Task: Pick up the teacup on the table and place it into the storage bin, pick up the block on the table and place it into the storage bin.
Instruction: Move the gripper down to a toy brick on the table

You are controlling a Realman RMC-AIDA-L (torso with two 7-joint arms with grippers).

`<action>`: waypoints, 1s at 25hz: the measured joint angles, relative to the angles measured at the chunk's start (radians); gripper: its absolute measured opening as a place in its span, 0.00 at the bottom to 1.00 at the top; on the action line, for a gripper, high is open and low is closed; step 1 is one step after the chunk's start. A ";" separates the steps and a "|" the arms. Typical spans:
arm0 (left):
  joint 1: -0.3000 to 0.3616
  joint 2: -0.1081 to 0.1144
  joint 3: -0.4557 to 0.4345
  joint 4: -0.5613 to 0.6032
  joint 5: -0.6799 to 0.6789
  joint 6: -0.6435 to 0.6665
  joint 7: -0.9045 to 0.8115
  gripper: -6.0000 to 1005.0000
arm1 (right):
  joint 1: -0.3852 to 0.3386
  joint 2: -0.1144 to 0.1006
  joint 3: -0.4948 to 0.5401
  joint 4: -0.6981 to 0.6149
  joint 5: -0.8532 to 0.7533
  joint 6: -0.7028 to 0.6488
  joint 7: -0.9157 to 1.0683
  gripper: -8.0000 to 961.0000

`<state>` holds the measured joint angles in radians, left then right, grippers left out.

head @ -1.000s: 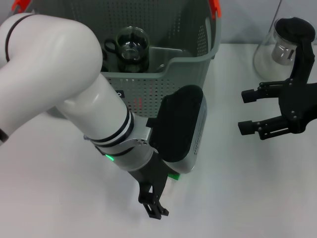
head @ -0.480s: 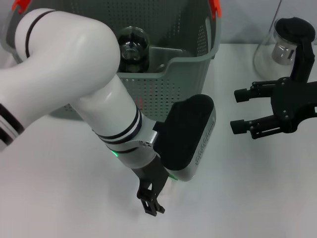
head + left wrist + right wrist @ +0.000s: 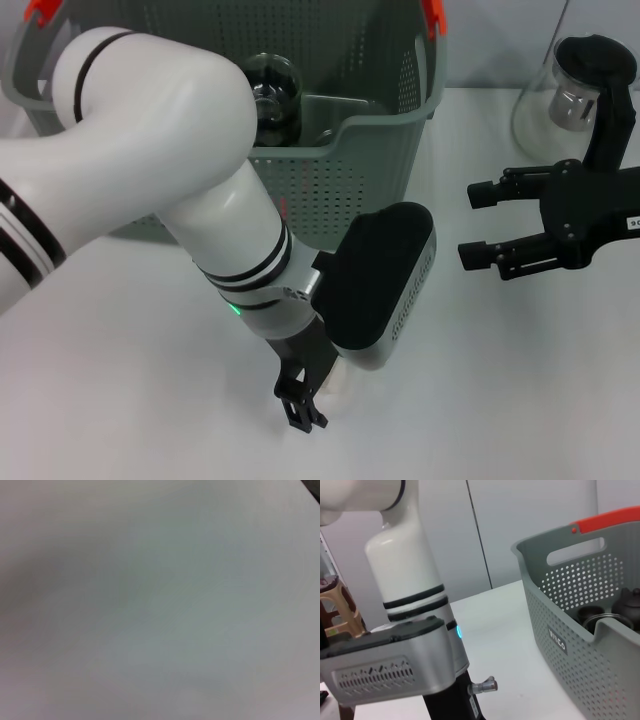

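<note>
The storage bin (image 3: 385,150) stands at the back of the table, grey-green and perforated, with orange-red clips; it also shows in the right wrist view (image 3: 570,625). Inside it lie a round dark glass vessel (image 3: 268,92) and a small dark cup (image 3: 592,616) that looks like the teacup. My left gripper (image 3: 303,408) points down at the table in front of the bin, its wrist housing (image 3: 380,285) above it. The block is hidden under that wrist. My right gripper (image 3: 478,222) hovers open and empty to the right of the bin. The left wrist view shows only pale table surface.
A glass pitcher (image 3: 572,95) with a black handle stands at the back right, behind my right gripper. A wooden object (image 3: 337,610) shows far off in the right wrist view. White table (image 3: 500,400) lies to the front right.
My left arm has swung right and down, and the green block that showed under its wrist is now covered. My right gripper has drifted left, towards the bin.
</note>
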<state>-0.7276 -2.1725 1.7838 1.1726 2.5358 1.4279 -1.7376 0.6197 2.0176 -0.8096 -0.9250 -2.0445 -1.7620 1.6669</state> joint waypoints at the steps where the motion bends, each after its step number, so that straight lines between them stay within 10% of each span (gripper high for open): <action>1: -0.001 0.000 0.001 -0.004 0.000 -0.004 0.001 0.86 | 0.000 0.000 0.001 0.000 0.000 0.000 0.002 0.95; 25: -0.025 0.000 0.003 -0.061 0.000 -0.006 0.005 0.84 | 0.000 0.003 0.006 0.000 -0.005 0.001 0.007 0.95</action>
<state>-0.7527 -2.1726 1.7871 1.1120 2.5362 1.4222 -1.7329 0.6197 2.0202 -0.8037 -0.9250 -2.0494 -1.7609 1.6736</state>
